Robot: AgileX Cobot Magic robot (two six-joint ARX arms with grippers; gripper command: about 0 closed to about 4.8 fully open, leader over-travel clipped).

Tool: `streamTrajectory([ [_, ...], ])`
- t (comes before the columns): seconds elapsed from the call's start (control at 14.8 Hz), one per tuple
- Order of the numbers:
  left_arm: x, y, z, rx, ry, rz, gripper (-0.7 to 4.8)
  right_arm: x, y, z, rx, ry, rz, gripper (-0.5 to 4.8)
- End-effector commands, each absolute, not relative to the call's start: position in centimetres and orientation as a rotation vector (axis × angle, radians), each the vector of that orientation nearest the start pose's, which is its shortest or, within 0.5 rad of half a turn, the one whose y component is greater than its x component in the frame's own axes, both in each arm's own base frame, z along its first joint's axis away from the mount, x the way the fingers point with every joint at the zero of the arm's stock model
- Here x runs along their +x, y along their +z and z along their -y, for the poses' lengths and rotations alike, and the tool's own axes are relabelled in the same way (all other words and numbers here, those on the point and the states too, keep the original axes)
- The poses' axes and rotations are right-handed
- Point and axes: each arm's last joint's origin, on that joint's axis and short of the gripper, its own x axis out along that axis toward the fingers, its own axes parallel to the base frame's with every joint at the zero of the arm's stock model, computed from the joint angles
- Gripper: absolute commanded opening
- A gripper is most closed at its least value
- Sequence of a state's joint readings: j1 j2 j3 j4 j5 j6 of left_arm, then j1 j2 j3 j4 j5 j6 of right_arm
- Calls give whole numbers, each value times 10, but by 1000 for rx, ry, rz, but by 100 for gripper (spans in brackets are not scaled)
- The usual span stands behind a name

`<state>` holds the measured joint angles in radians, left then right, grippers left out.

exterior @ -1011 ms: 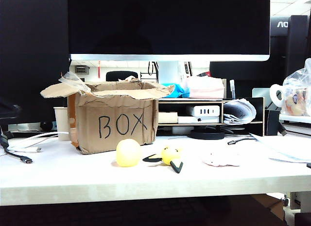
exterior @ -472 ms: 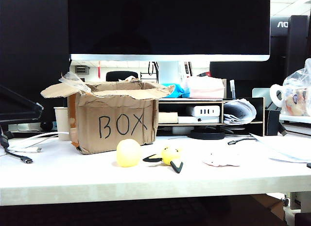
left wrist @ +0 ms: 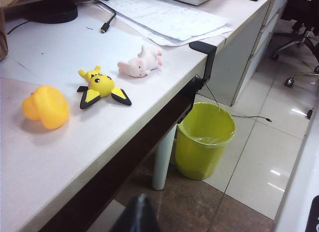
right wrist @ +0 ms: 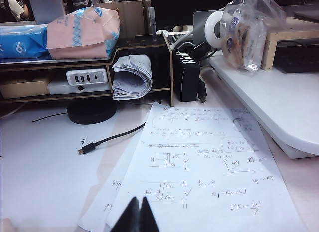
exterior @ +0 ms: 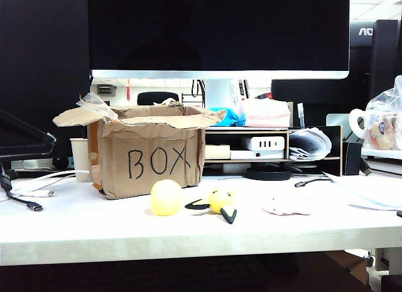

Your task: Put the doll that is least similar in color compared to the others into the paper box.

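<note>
Since a second ago, only one change in the exterior view: a dark angular shape at the far left edge, probably part of the left arm, has grown bigger. Toys and carton haven't shifted.

Layout on the table: the doll, whitish-pink, lies flat, rightmost in the row. The others sit between it and the paper box: the yellow rubber duck just in front of the carton, the bright yellow toy with black tips beside it. Nothing touches. Box is open at the top, flaps ragged.

Left gripper: only a dark tip shows in its wrist view, below and in front of the table edge, and it's closed. It looks across at the doll, lying near the desk's front edge, with some papers behind it.

Right gripper: fingers pressed together, holding nothing, parked over a handwritten sheet on the right side of the desk.

Step, as I read it: the approach has barely begun, and the pick isn't started. The next move needs an arm brought over the doll, jaws opened, a low pinch on a soft flat body, then a carry past both yellow toys to the box.
</note>
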<state>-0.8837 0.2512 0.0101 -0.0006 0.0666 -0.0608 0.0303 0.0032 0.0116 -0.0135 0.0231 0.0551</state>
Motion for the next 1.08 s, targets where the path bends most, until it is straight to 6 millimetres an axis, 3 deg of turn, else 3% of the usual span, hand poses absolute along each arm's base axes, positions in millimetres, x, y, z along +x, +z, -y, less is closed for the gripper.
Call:
streamTrajectory([
  [0.07,72,147,84,35,-902,-248,-5,97,167,-2,52,6,10,-1],
  [0.27,72,147,84,34,-895,-248,-5,97,168,-3,102,18,27,-1],
  [0.61,72,147,84,34,-895,-247,-5,95,177,-10,491,290,27,-2],
  [0.88,72,147,84,34,-895,-248,-5,95,179,-11,504,343,29,-1],
  [1.08,72,147,84,34,-895,-247,-5,88,198,-16,471,529,55,-5],
])
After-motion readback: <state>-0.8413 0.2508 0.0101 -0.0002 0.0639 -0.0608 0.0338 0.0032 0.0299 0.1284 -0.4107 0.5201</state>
